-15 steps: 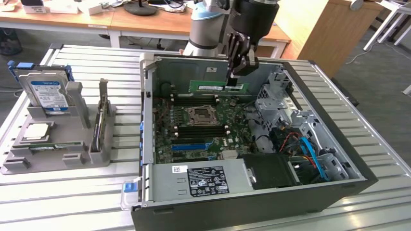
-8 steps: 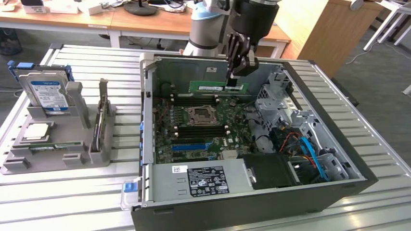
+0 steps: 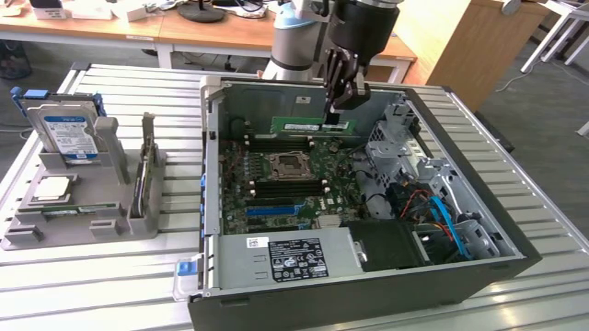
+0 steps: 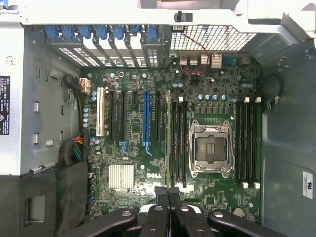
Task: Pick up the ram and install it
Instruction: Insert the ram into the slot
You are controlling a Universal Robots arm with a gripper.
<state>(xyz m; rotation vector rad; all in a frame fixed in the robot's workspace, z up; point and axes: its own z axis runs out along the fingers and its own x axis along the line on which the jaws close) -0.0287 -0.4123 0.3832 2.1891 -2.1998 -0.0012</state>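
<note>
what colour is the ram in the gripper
Green ram with a pale label, held by the gripper; best in the exterior view.

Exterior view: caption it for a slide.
The gripper holds the ram above the motherboard in the open computer case.

We see a green ram [image 3: 294, 125] with a pale label, and a black hand [image 3: 338, 107]. The motherboard [image 3: 276, 181] is dark green, speckled with small silver parts and lined with black slots [image 4: 247, 140]. One slot [image 4: 146, 118] is bright blue and another [image 4: 100, 112] is white. The case [image 3: 414, 296] is dark grey outside and light grey inside, with a blue cable [image 3: 440, 207] and an orange one. The hard drive [image 3: 68, 132] is silver with a blue label, and its holder [image 3: 92, 224] is plain grey. The worktop [image 3: 92, 283] is silvery, striped by parallel ridges.
</note>
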